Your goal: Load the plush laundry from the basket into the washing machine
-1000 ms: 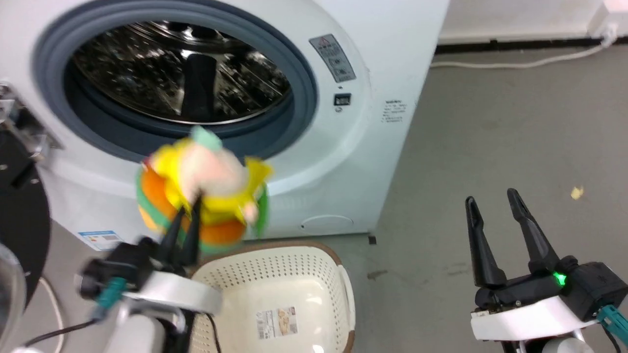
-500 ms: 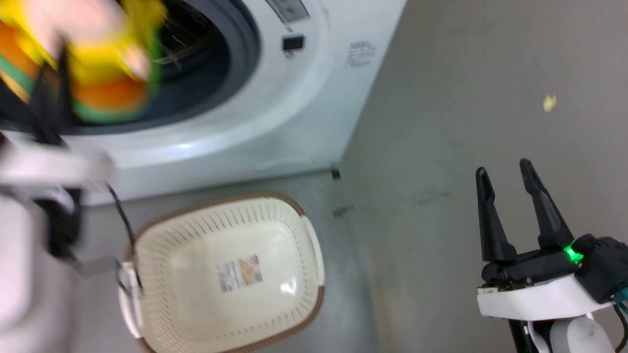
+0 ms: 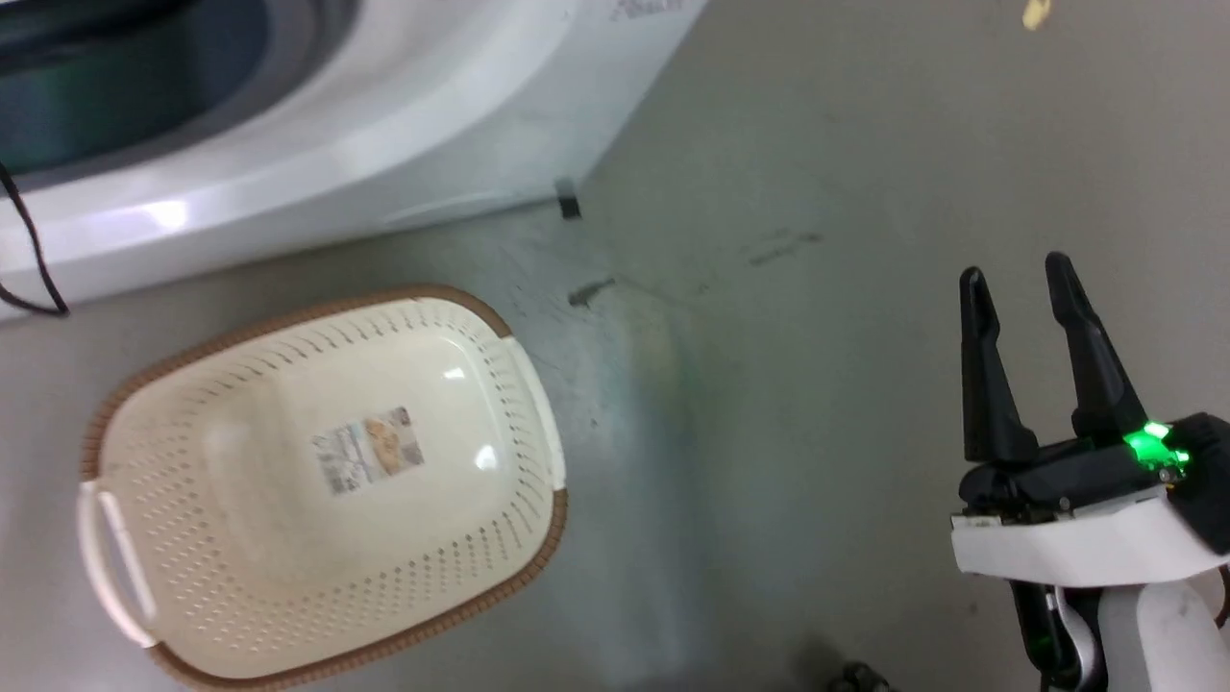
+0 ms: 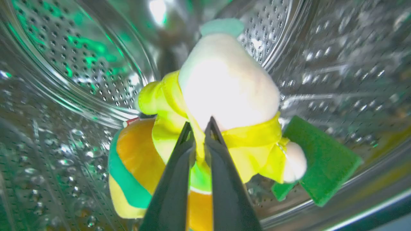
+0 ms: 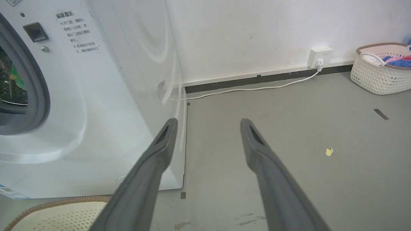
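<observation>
Carried by the left gripper [image 4: 199, 122], the plush laundry [image 4: 224, 93] has gone from in front of the washing machine [image 3: 384, 115], where it hung a second ago, into the steel drum [image 4: 80, 64]. In the left wrist view the fingers are closed on its yellow collar. Its long axis runs along them, with the pale head and mint tip pointing far into the drum and the orange-and-green body nearest. The head view, itself swung since, shows the basket [image 3: 250, 538] on the floor [image 3: 817, 384] near the machine and, at right, the right gripper [image 3: 1015, 267] with fingers spread apart. The right wrist view adds a second basket [image 5: 379, 77] by the far wall.
</observation>
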You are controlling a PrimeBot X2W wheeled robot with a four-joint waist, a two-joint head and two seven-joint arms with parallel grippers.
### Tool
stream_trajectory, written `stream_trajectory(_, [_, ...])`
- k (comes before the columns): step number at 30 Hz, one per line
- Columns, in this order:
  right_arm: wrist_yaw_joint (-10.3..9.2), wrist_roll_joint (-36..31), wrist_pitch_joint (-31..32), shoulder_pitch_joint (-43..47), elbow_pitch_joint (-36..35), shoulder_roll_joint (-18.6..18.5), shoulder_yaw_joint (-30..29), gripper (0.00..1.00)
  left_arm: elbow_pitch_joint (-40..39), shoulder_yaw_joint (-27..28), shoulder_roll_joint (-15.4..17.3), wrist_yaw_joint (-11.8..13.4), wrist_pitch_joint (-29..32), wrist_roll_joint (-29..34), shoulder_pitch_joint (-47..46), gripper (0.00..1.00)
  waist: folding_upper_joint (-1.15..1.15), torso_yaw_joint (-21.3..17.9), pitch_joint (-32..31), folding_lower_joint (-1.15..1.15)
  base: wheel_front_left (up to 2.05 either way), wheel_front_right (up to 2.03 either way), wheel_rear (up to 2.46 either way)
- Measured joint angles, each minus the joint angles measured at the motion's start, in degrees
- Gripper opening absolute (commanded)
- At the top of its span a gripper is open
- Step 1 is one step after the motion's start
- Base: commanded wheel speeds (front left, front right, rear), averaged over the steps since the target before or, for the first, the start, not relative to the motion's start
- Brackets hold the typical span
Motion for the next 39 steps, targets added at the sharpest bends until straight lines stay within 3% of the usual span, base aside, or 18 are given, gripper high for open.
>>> stream_trajectory(3, [0.0,1.07,-0.01,-0.67,-0.1,0.01,1.2,1.0,8.24,-3.24,1.55,-0.49,1.68,1.78,-5.91,0.0,0.0,-1.58,3.12,0.0,0.0,0.0,0.0])
stream_trajectory(14, [0.0,1.21,-0.01,-2.3,-0.23,0.01,1.01,1.0,19.37,-7.46,1.24,-1.09,-0.89,2.83,-10.66,0.0,0.0,-1.59,4.8,-0.01,0.0,0.0,0.0])
stream_trajectory(15, [0.0,1.15,-0.01,-2.44,-0.23,0.01,0.93,1.0,20.13,-7.81,1.14,-1.09,-1.6,2.83,-10.64,0.75,0.0,-1.37,4.54,-0.01,0.0,0.0,0.0])
stream_trajectory(16, [0.0,0.99,-0.01,-2.52,-0.24,0.01,0.81,1.0,20.87,-8.06,0.98,-1.12,-2.41,2.83,-10.61,1.0,0.0,-1.14,4.19,-0.01,0.0,0.0,0.0])
stream_trajectory(23, [0.0,-1.33,-0.01,-2.66,-0.63,0.01,-0.12,1.0,25.1,-8.87,-0.88,-1.18,-8.39,1.9,-9.14,1.0,0.0,0.91,0.56,-0.01,0.0,0.0,0.0])
stream_trajectory(30, [0.0,-4.38,-0.01,-1.68,-0.29,0.01,-0.96,1.0,26.57,-9.42,-5.35,-1.23,-14.99,-1.35,-1.07,1.0,0.0,3.13,-6.93,-0.02,0.0,0.0,0.0])
stream_trajectory(35, [0.0,-6.49,0.0,0.54,0.31,0.0,-1.08,1.0,22.24,-11.02,-9.23,-1.24,-16.38,-3.09,9.45,1.0,0.0,5.05,-13.91,-0.03,0.0,0.0,0.0])
stream_trajectory(39, [0.0,-7.61,-0.01,2.59,0.93,0.0,-0.56,1.0,13.72,-10.24,-11.41,-0.58,-16.79,-4.66,18.75,1.0,0.0,6.95,-19.75,-0.03,0.0,0.0,0.0])
